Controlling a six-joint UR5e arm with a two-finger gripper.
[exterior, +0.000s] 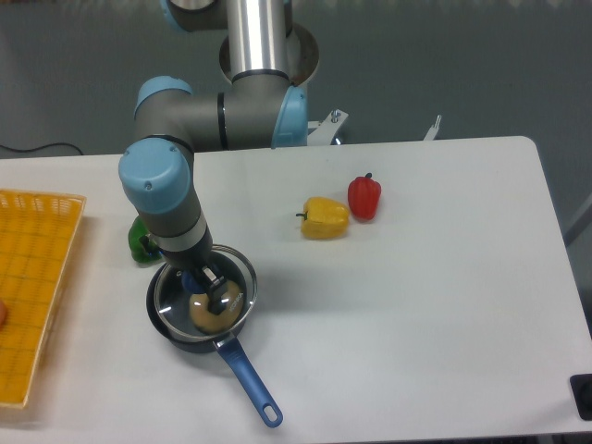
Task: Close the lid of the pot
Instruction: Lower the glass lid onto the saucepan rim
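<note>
While the gripper [205,285] clamps the blue knob of the lid [205,298], the glass disc sits over the pot [196,314], covering nearly all of its mouth, its right rim slightly past the pot's wall. Through the glass a tan ring-shaped thing [215,313] shows inside the pot. The pot's blue handle points toward the table's near edge. A green pepper [141,242] lies just behind the pot, mostly hidden by the arm. A yellow pepper [325,218] and a red pepper [364,196] lie well to the pot's right; a yellow basket [32,287] lies to its left.
</note>
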